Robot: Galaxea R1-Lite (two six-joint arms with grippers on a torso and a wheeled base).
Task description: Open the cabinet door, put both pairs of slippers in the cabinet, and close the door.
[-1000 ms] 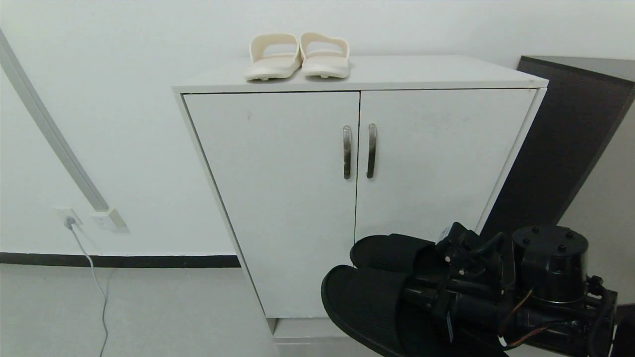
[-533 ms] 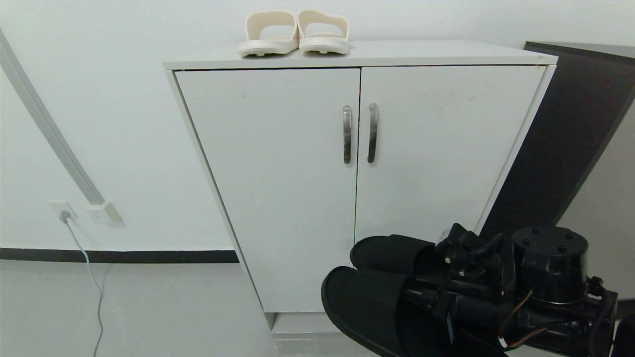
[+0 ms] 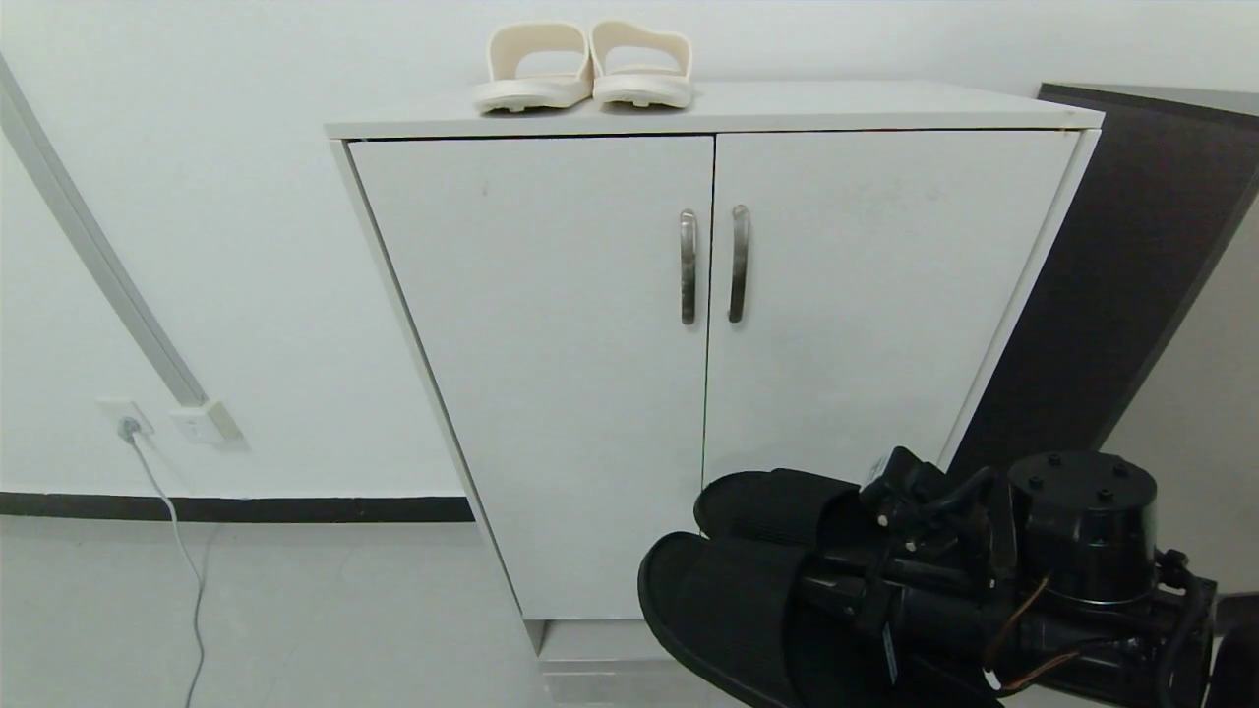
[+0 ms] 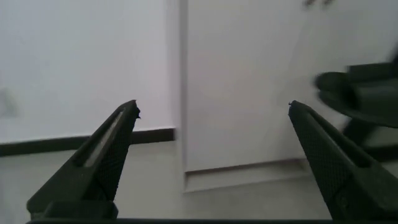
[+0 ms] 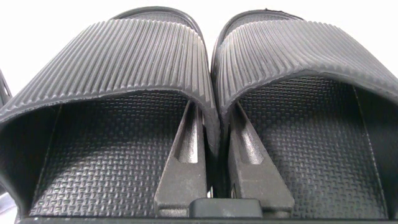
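Note:
A white two-door cabinet stands against the wall with both doors shut and two metal handles at the middle. A cream pair of slippers rests on its top, toward the left. My right gripper hangs low in front of the right door, shut on a black pair of slippers; in the right wrist view its fingers pinch the two inner straps together. My left gripper is open and holds nothing, low down and facing the cabinet's left lower corner.
A dark panel leans right of the cabinet. On the left wall run a grey conduit, a socket and a cable down to the grey floor. Open floor lies left of the cabinet.
The head camera shifted between one second and half a second ago, so the cabinet sits higher in view; since then little differs. The right gripper still holds the black slippers.

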